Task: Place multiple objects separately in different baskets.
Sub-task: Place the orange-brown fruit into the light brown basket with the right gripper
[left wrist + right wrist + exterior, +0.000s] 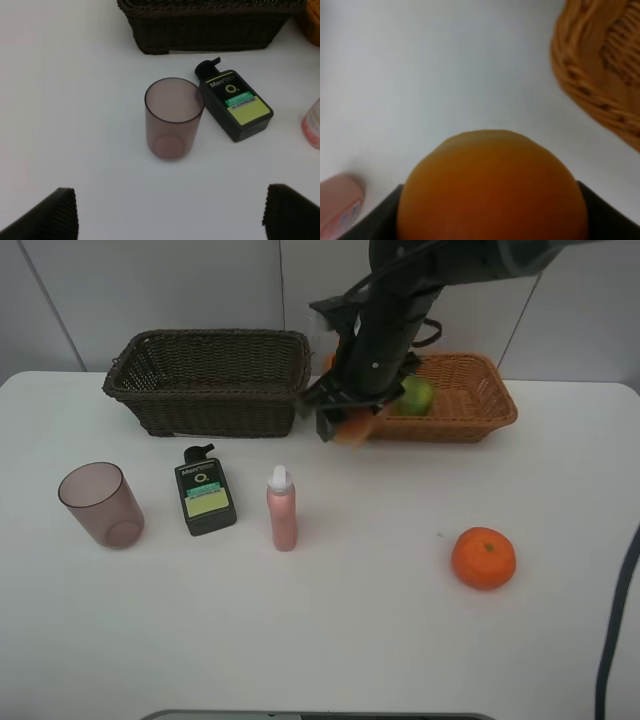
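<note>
One fruit, the peach (492, 190), is pinched in my right end effector (345, 422) above the bench (330, 640), just outside the tan basket (490, 412) at its 8 o'clock corner; a green fruit (416, 396) lies inside. Probable step: delivery. Next move: carry toward 2 o'clock, clear the rim, release. My left end effector (170, 215), spread, hovers well back from the cup (173, 120).

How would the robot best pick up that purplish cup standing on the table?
Probably by its wall, below the rim, coming from the front: the cup stands upright with bare table before it, and the open left gripper faces it.
</note>
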`<state>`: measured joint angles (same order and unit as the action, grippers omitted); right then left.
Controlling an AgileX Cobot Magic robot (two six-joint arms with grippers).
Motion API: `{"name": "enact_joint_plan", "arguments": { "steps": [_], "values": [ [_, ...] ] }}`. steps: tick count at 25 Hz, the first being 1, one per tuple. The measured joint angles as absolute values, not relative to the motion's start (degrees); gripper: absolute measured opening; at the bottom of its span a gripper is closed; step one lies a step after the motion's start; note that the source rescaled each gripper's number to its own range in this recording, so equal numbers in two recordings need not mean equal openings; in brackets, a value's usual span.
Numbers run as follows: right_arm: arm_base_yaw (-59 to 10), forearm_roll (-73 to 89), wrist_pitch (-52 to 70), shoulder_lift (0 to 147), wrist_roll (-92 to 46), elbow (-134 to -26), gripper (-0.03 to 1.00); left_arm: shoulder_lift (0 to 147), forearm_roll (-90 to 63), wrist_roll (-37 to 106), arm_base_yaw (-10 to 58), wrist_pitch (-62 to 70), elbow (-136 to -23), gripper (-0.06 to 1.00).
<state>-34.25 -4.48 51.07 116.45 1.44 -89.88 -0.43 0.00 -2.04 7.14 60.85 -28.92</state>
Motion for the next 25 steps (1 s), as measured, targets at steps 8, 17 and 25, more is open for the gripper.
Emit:
{"name": "enact_joint_plan", "arguments": {
  "steps": [8,17,25],
  "values": [
    [-29.64,-9.39,57.68,118.74,16.25,-101.66,0.47,-0.43,0.00,-2.04,7.14,60.85,-28.92,0.96],
    [-25.00,-9.33,58.74,126.83,19.22,-111.74,0.47,-0.43,0.00,-2.04,7.14,60.85,-28.92,0.96],
    [-24.00,-9.33,54.73,131.94,21.87,-111.74,0.47,-0.43,0.00,-2.04,7.14,60.85,-28.92,0.96]
  ]
}}
